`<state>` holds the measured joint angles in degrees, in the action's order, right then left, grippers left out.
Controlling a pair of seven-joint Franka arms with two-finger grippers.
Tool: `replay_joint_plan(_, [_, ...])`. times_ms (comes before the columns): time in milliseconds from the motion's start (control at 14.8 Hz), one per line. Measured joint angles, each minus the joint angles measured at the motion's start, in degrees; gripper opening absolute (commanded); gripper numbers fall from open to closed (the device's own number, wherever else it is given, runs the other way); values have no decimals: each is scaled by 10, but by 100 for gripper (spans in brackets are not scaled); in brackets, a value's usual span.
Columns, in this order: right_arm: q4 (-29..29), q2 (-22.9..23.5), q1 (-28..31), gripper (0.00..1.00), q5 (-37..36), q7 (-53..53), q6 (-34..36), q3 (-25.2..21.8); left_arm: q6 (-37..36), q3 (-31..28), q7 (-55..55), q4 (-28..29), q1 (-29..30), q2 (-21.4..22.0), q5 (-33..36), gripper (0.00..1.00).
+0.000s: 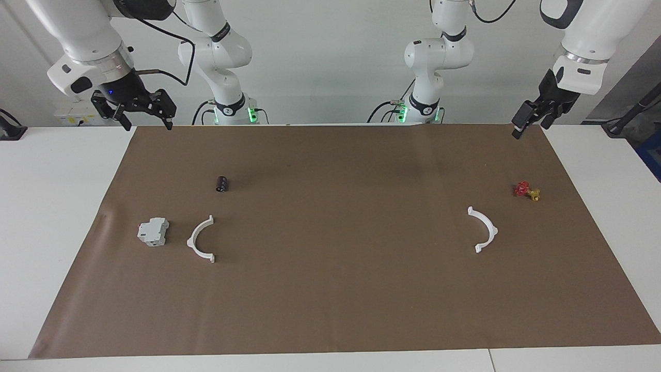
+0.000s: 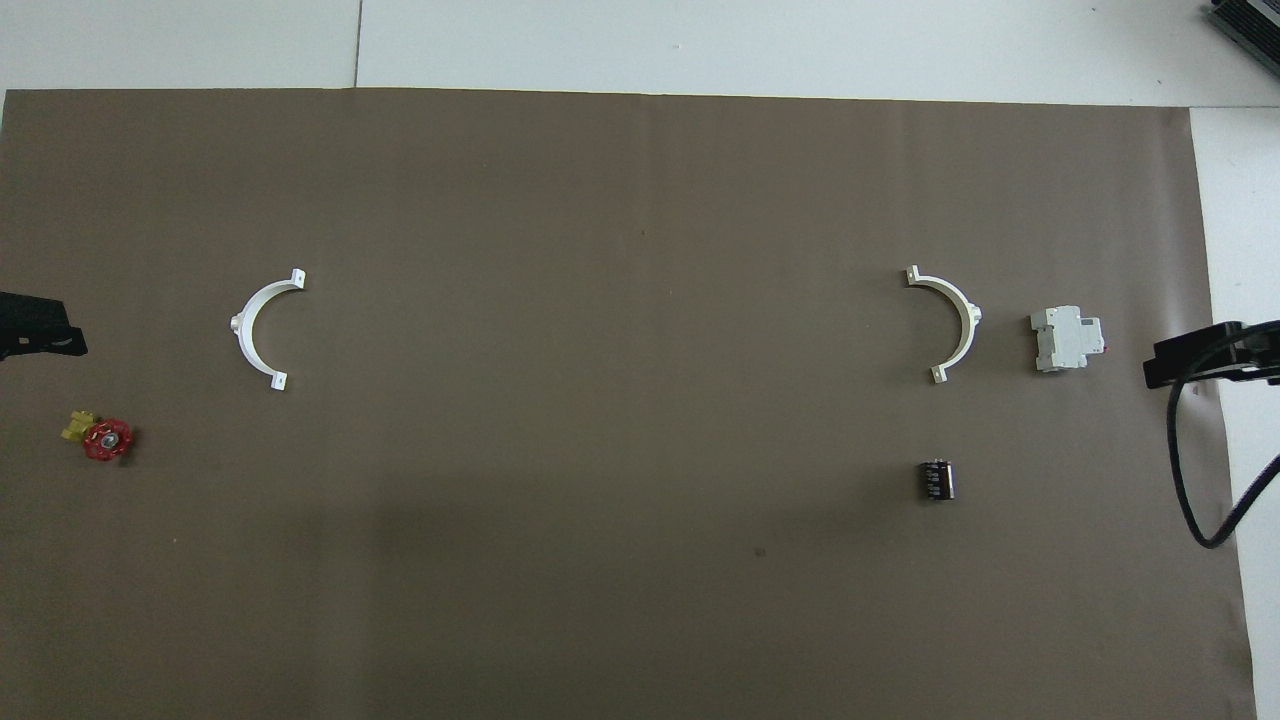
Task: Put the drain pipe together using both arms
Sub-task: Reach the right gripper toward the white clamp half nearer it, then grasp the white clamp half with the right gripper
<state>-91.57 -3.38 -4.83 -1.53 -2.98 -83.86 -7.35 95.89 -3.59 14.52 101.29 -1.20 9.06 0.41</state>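
The drain pipe lies in two separate white half-rings on the brown mat. One half-ring (image 1: 199,240) (image 2: 955,322) rests toward the right arm's end, the other half-ring (image 1: 485,230) (image 2: 256,330) toward the left arm's end. Both open sides face the middle of the mat. My right gripper (image 1: 148,121) (image 2: 1190,360) hangs open and empty above the mat's corner by its base. My left gripper (image 1: 519,129) (image 2: 40,335) hangs over the other corner, open, with nothing in it. Both arms are raised and touch nothing.
A grey-white boxy block (image 1: 153,231) (image 2: 1067,338) sits beside the half-ring at the right arm's end. A small black cylinder (image 1: 222,183) (image 2: 936,479) lies nearer to the robots. A red and yellow valve (image 1: 526,191) (image 2: 103,437) lies at the left arm's end. The brown mat (image 1: 330,299) covers the white table.
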Motion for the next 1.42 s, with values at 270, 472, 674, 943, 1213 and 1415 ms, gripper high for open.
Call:
replay_joint_plan(270, [0, 0, 0, 100, -1, 0, -29, 0, 0, 0, 0, 0, 0, 0, 0, 100])
replay_joint_plan(472, [-4, 0, 0, 100, -1, 0, -41, 0, 0, 0, 0, 0, 0, 0, 0, 100])
replay_joint_plan(674, [-21, -1, 0, 100, -1, 0, -72, 1, 0, 0, 0, 0, 0, 0, 0, 100])
replay_joint_plan(943, [-40, -7, 0, 100, -1, 0, -77, 1, 0, 0, 0, 0, 0, 0, 0, 100])
replay_joint_plan(1213, [-97, -12, -1, 100, 0, -40, -167, 3, 0, 0, 0, 0, 0, 0, 0, 100])
replay_joint_plan(1415, [-139, 17, -1, 100, 3, -75, -253, 4, 0, 0, 0, 0, 0, 0, 0, 100])
